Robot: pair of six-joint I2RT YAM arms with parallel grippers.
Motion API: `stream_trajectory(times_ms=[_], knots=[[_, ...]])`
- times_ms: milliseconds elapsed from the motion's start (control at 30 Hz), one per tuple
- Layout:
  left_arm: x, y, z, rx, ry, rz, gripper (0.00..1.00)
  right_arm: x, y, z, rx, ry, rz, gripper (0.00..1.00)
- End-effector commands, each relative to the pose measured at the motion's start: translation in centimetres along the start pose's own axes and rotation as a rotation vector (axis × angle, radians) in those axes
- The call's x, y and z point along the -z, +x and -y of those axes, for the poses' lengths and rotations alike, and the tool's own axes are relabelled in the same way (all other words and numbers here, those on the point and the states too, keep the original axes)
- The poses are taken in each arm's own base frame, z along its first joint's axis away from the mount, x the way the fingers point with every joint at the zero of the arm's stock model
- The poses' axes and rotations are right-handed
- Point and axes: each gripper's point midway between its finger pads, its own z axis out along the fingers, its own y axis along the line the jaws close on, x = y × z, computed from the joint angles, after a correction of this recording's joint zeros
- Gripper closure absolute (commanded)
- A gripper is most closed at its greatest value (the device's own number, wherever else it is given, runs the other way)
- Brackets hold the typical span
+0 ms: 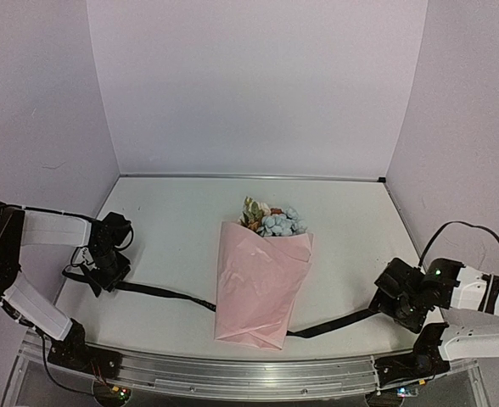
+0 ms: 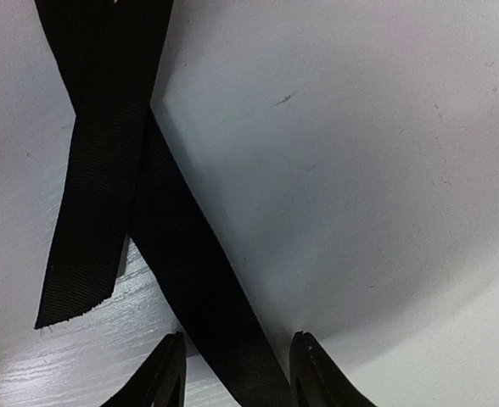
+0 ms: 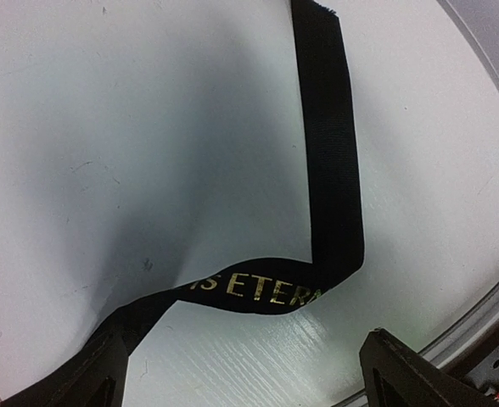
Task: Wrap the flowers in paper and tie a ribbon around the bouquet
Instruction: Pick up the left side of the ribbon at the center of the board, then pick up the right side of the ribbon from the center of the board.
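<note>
The wrapping looks done: the bouquet (image 1: pixel 258 292) lies on the tabletop (image 1: pixel 169 220) about midway between the 2 sets of fingers and well apart from both, with flowers (image 1: pixel 275 223) showing at its far end. The step in hand, as I judge it, is the tie, starting with taking hold of both ends of the ribbon (image 2: pixel 194 263).

The ribbon runs from the left fingers (image 2: pixel 163 381), goes out of sight at the bouquet, apparently under it, and comes out toward the right fingers (image 3: pixel 92 377).

- Left fingers: they stand apart astride the ribbon, which passes between them. A sliver of tabletop shows beside 1 tip, so they are not clamped on it. Ahead of them the ribbon crosses over its own cut end.
- Right fingers: spread wide and holding nothing. The ribbon lies flat just ahead of them, bends sharply, and trails off past the finger on the left of that wrist view.

Next move, in my judgement: each set of fingers must close squarely on its ribbon end. The ends must then lift and cross over the bouquet without dragging it.

Writing: gold capitals on the ribbon read "ETER", with roughly 2 letters before them, perhaps "IS". The rest is cut off by the fold. No other label is legible.
</note>
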Motion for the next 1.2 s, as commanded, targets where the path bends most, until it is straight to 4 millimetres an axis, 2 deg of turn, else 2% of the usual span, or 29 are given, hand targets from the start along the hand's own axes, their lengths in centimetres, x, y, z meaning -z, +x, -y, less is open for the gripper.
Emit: stream_trajectory(times_ms=[0,133,433,667,933,1167], knots=[[-0.9,0.4,0.4,-0.036,-0.01,-0.028,0.75,0.3,-0.2,0.1,-0.019,0.024,0.0,0.02],[-1.0,0.5,0.9,-0.08,0.023,-0.034,0.99,0.2,-0.1,0.0,-0.046,0.032,-0.01,0.02],[2.4,-2.0,3.7,-0.173,0.161,0.09,1.0,0.2,-1.5,-0.1,-0.181,0.077,0.07,0.02],[4.0,-3.0,4.2,-0.207,0.227,0.151,1.0,-0.1,-2.9,-0.8,-0.305,0.093,0.154,0.02],[4.0,-2.7,4.5,-0.218,0.271,0.15,1.0,-1.8,-1.7,-0.1,-0.418,0.153,0.141,0.06],[3.7,-2.5,5.0,-0.224,0.288,0.14,1.0,-2.9,-1.1,1.2,-0.457,0.204,0.156,0.18]])
